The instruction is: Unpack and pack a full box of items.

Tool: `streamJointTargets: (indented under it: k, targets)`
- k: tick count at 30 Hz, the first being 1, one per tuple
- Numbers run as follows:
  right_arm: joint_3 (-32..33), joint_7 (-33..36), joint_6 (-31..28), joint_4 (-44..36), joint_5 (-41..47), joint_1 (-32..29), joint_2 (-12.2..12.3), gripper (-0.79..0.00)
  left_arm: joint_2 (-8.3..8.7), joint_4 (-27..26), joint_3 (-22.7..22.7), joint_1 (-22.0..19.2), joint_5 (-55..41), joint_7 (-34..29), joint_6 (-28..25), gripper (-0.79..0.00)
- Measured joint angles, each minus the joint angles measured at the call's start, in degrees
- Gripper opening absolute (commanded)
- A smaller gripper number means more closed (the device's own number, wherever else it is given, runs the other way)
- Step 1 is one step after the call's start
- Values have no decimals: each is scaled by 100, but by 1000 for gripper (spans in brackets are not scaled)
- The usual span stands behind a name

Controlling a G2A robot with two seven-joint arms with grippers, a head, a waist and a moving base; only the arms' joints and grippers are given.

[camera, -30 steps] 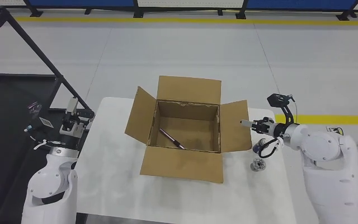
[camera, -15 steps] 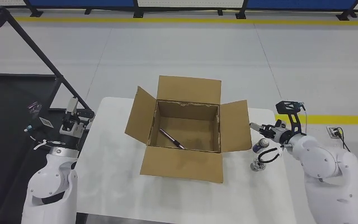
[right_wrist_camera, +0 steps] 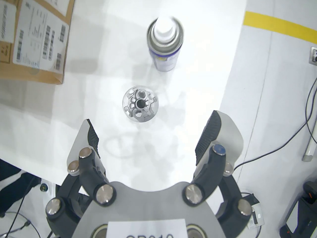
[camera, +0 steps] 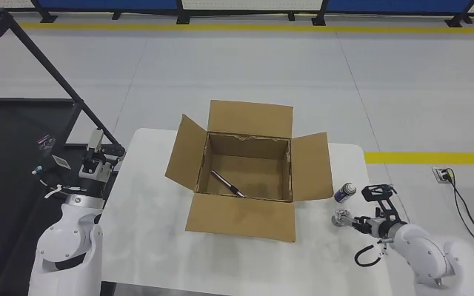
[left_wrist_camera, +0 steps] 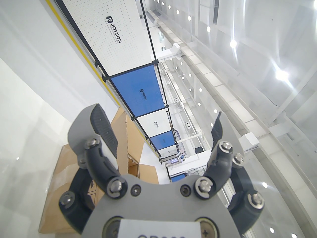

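1. Centrally, in the top view, a brown cardboard box (camera: 244, 174) sits open on the white counter (camera: 148, 222), with all four flaps folded outward.
2. A slim dark pen-like stick (camera: 227, 183) lies slanted on the box floor, toward its left side.
3. A blue-and-white spray can (camera: 344, 193) stands upright on the counter at the right of the frame, just beside the box's right flap.
4. A small round silver metal part with cut-out holes (camera: 340, 218) rests on the counter just below the can in the frame, close to it but apart.
5. The right hand (right_wrist_camera: 151, 125) is at the lower right of the top view. Its fingers are spread wide and grasp nothing. In the right wrist view the silver part lies just ahead of the fingertips, untouched, with the can beyond it.
6. The left hand (left_wrist_camera: 157, 115) is at the left edge of the top view, beside the counter. Its fingers are released and hold nothing.
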Motion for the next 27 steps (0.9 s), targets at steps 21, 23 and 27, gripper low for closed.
streamJointTargets:
  k: [21,23,27]
  targets:
    - [-944,-43,-246,1296,-191,843,40,-240,0,0,0,0,0,0,0,0]
    - [-1017,-42,-207,1384,-220,920,40,-397,0,0,0,0,0,0,0,0]
    - [-1120,-32,-76,1535,-275,1049,42,-456,0,0,0,0,0,0,0,0]
